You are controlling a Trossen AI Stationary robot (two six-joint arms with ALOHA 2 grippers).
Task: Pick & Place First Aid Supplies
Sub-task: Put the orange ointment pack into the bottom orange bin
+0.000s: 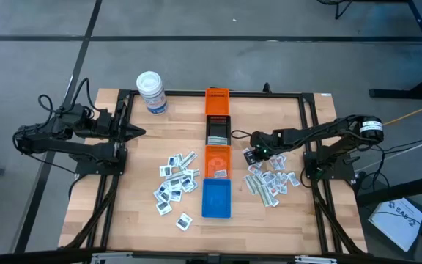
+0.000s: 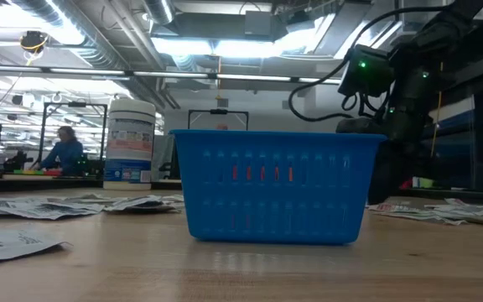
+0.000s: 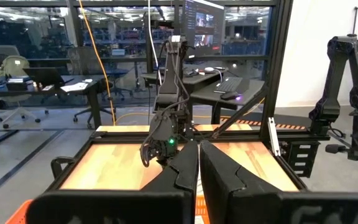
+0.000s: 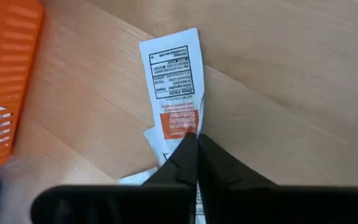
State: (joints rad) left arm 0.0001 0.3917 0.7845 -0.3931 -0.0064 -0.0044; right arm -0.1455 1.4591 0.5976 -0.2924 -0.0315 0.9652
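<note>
On the wooden table [image 1: 138, 220], the right gripper [image 4: 197, 142] pinches a white packet [image 4: 174, 81] just beside the orange bin [image 1: 217, 160] — at its three o'clock. The grip is on the edge only (judged shallow), so the packet may slip. The left gripper [image 3: 199, 163], fingers together, waits at nine o'clock.

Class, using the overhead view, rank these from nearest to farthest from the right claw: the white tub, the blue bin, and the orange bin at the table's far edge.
1. Blue bin, just across from the right claw, toward the near edge.
2. Far orange bin, up the middle row.
3. White tub, far-left corner.
</note>
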